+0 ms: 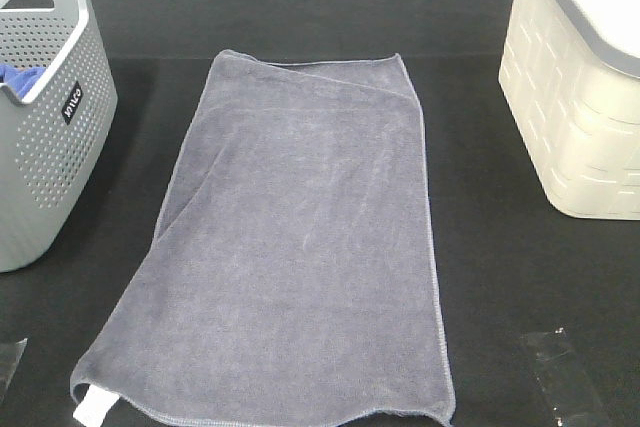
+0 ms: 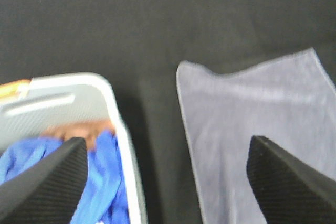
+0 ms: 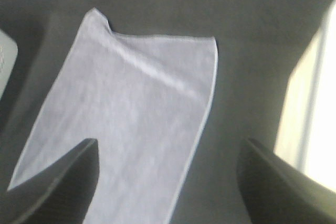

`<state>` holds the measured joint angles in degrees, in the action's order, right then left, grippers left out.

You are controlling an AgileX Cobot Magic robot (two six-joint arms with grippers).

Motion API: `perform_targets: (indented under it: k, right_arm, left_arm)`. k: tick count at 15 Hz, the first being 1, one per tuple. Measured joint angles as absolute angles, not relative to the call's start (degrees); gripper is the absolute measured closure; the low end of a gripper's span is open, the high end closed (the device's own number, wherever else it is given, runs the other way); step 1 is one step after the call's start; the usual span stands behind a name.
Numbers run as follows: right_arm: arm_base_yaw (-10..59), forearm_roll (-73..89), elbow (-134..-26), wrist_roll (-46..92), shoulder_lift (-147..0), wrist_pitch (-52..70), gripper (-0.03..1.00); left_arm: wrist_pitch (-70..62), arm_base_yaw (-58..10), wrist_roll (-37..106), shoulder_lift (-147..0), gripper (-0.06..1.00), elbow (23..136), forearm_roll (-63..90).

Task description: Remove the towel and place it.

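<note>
The grey-blue towel [image 1: 300, 247] lies spread flat on the black table, long side running from far to near, with a small white tag [image 1: 92, 409] at its near left corner. Neither arm shows in the exterior high view. In the left wrist view the left gripper [image 2: 168, 182] hangs open above the table, between the towel's edge [image 2: 252, 129] and the grey basket. The right gripper [image 3: 168, 182] also stands open, above the towel [image 3: 136, 108], with nothing between its fingers.
A grey perforated basket [image 1: 60, 147] holding a bright blue cloth [image 1: 20, 77] stands at the left. A cream basket [image 1: 580, 107] with a grey rim stands at the right. Clear tape strips [image 1: 560, 372] lie near the front edge.
</note>
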<state>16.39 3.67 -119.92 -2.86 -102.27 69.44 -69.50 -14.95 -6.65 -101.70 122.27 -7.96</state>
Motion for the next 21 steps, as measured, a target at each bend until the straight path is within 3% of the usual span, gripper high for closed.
perform_targets:
  k: [2,10,15,21]
  right_arm:
    - [16.4,1.7,-107.3,-2.4,-93.6,69.4,0.27]
    - [16.4,-1.7,-68.9,-3.2,-70.3,69.8,0.27]
    - [16.4,-1.7,-52.7,-3.8,-60.7,69.7,0.27]
    - [16.4,-2.4,-33.2,-3.8,-41.7,59.5,0.27]
  left_arm:
    - [-69.6,-15.0,-7.4,-91.6,0.16,106.4,-8.3]
    - [-69.8,-15.0,-9.2,-58.4,0.16,60.6,-8.2]
    - [-69.3,-15.0,-9.2,-40.7,0.16,45.0,-7.3]
    - [-62.9,-15.0,8.3,-20.8,0.16,30.9,7.2]
